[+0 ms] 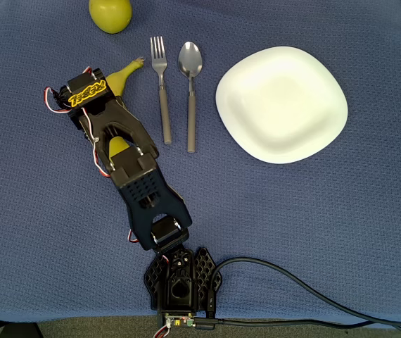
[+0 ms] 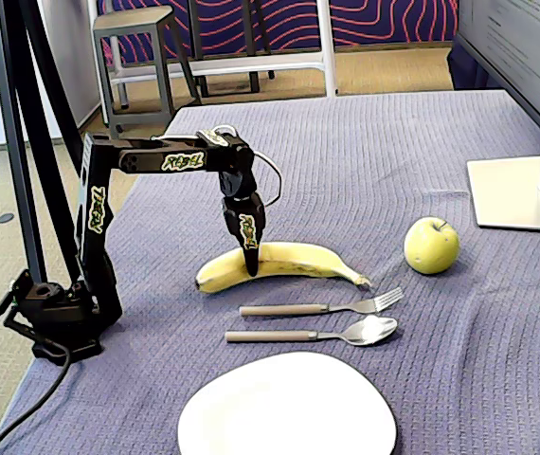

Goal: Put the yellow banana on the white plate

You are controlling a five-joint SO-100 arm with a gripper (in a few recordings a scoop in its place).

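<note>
The gripper (image 2: 251, 268) is reaching straight down, set at the yellow banana (image 2: 284, 263) mid-length for balance, the white plate (image 2: 287, 409) waiting empty.

Fork (image 2: 322, 306) between banana (image 2: 298, 260) and spoon (image 2: 317, 333)

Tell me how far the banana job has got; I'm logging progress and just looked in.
Done: the arm has reached the yellow banana; in the fixed view the claw is down at its middle. In hand: the grasp itself, though whether the claw has closed is unclear, and the banana lies on the cloth beside the fork. Left: lifting it and carrying it past the spoon to the white plate, which holds nothing.
</note>
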